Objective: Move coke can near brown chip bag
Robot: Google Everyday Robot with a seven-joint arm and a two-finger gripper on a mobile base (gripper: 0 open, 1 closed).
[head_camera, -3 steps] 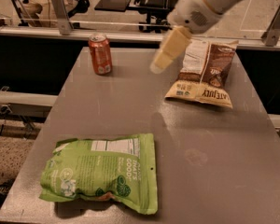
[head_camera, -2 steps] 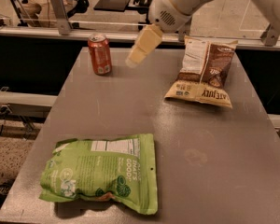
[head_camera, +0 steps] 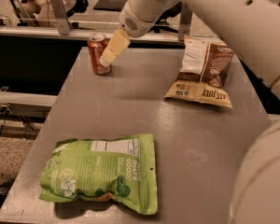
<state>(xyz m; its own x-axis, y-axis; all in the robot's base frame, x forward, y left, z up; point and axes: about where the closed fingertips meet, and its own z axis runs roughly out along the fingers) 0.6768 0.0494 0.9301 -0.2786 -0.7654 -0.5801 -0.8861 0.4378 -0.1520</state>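
Observation:
The coke can (head_camera: 96, 50) stands upright at the far left corner of the grey table (head_camera: 144, 111). It is red-orange with a silver top. The brown chip bag (head_camera: 203, 73) lies at the far right of the table, brown and white with a yellow band at its near end. My gripper (head_camera: 108, 56) hangs from the white arm that reaches in from the upper right. Its cream-coloured tip is right beside the can's right side, partly in front of it. The can and the brown bag are well apart.
A larger light-green bag (head_camera: 102, 172) lies flat at the near left of the table. A metal rail (head_camera: 42, 31) and dark equipment run behind the table's far edge. The arm's white body (head_camera: 266, 181) fills the right side of the view.
My gripper has swung left from beside the brown chip bag across the table's far side to the coke can. The can and both bags have not moved.

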